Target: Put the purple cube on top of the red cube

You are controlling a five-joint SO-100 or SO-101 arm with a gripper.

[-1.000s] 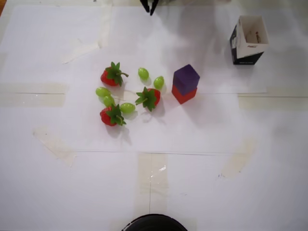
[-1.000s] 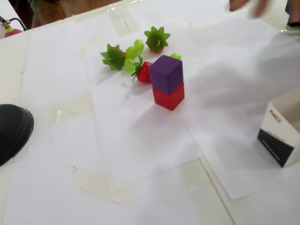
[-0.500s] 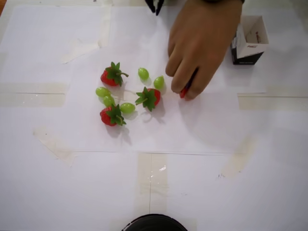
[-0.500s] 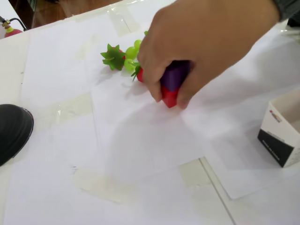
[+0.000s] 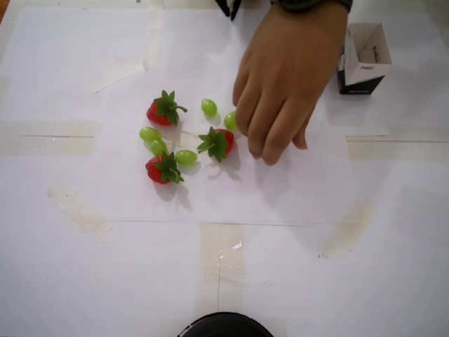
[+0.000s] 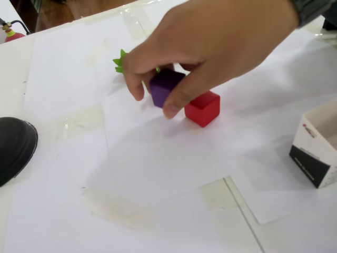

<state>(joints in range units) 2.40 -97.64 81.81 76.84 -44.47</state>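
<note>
Just left of the small solid bright-red cube (image 6: 202, 108) in the fixed view, a person's bare hand (image 6: 210, 42) pinches the small matte dark-purple cube (image 6: 164, 87) between thumb and fingers. A second ago the purple cube sat stacked on the red one. Now it is off, and the red cube stands alone on the white paper covering the desk (image 6: 158, 211). From overhead, the person's hand (image 5: 280, 84) hides both cubes. Only the tips of the robot's black hand (image 5: 228, 8) show at the top edge, cut off. I cannot tell whether they are spread or pressed together.
</note>
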